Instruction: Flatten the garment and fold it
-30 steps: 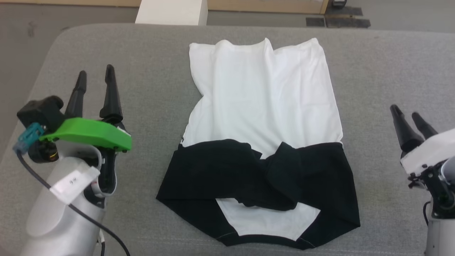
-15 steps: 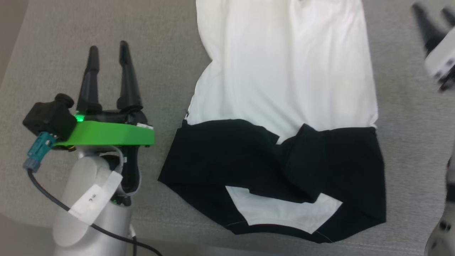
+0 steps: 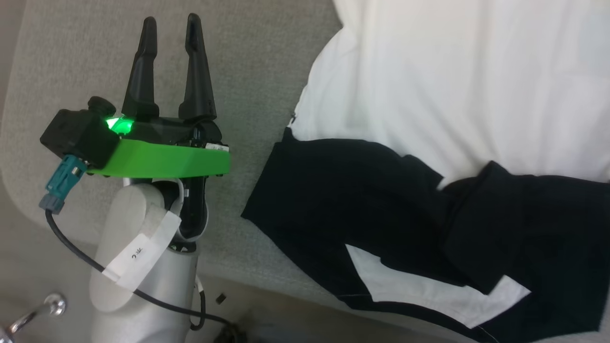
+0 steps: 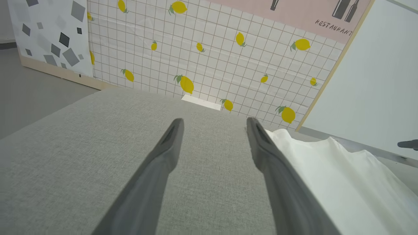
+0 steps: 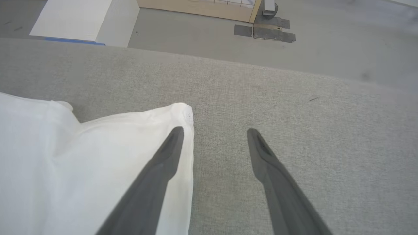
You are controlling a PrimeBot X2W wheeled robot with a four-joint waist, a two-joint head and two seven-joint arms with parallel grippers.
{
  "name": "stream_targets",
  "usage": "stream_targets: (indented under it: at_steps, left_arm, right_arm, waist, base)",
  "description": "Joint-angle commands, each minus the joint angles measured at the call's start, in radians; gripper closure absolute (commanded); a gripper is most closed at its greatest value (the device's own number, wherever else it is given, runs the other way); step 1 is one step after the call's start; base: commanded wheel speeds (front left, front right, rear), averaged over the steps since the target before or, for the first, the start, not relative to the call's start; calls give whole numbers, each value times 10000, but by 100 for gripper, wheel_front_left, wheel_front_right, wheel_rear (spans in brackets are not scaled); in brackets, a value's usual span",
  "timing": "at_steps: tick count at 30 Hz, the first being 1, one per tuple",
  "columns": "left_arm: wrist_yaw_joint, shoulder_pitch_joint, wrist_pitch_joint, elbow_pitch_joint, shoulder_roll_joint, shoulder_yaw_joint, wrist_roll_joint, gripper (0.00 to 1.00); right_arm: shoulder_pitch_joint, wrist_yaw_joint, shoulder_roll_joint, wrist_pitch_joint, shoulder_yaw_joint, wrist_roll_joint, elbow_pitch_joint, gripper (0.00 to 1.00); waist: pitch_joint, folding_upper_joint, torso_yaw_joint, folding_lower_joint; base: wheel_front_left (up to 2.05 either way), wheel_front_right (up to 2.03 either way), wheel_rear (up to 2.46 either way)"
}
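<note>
Garment (image 3: 429, 95) flat on grey cushion (image 3: 267, 57), black sleeves crossed at near end. Left gripper (image 3: 170, 20) beside it, jaws spread, empty. Right gripper (image 5: 215, 130) spread over white hem corner. Risk: single-layer pinch drags cloth, sleeves bunch, fold skews.

Head view steeply down, close over garment (image 3: 452, 81), wrist views low along grey cushion (image 4: 81, 147), all sharing both

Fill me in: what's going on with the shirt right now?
The garment lies on the grey cushion, black sleeves folded in over its white body. Neither gripper holds it: the left gripper hangs open beside its edge, and the right gripper is open at a white corner, one finger over the cloth.
</note>
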Motion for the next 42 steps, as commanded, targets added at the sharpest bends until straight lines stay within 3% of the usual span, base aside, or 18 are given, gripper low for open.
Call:
stream_targets:
  at_steps: [1,15,16,17,23,30,37,42]
  left_arm:
    - [-74,-132,-35,-48,-53,-2,87,0]
    - [-38,-253,-35,37,-72,-203,-332,0]
    - [-46,-260,-35,77,-72,-223,-326,0]
    - [-51,-277,-35,117,-72,-234,-313,0]
    - [-211,-463,-35,481,-73,-121,-176,0]
    - [-477,-1261,280,783,475,-17,-100,0]
    - [-594,-3636,3055,1499,1158,-200,-1071,0]
    - [-176,-5711,5452,2926,1804,-317,-1079,0]
  right_arm:
    - [-206,-13,-80,161,135,-173,122,0]
    - [-137,-13,-584,1523,684,-428,413,0]
    - [-123,-13,-572,1653,627,-421,389,65]
    - [-124,-13,-552,1730,568,-399,311,100]
    - [-294,-13,-42,867,-83,-79,-310,100]
    - [-160,-13,178,-114,619,954,-522,100]
    - [106,-13,166,-348,1651,1891,-740,100]
    - [45,-13,503,-519,2529,2493,-1059,100]
  waist:
    - [1150,0,975,-3]
    - [1426,0,1063,-3]
    - [1403,0,1047,-3]
    - [1372,0,1019,-3]
    - [1037,0,676,-3]
    - [397,0,-178,-3]
    - [327,0,-1099,-3]
    - [811,0,-1852,-3]
  base:
    - [0,0,0]
    - [0,0,0]
    - [0,0,0]
    - [0,0,0]
    - [0,0,0]
    - [0,0,0]
    - [0,0,0]
    - [0,0,0]
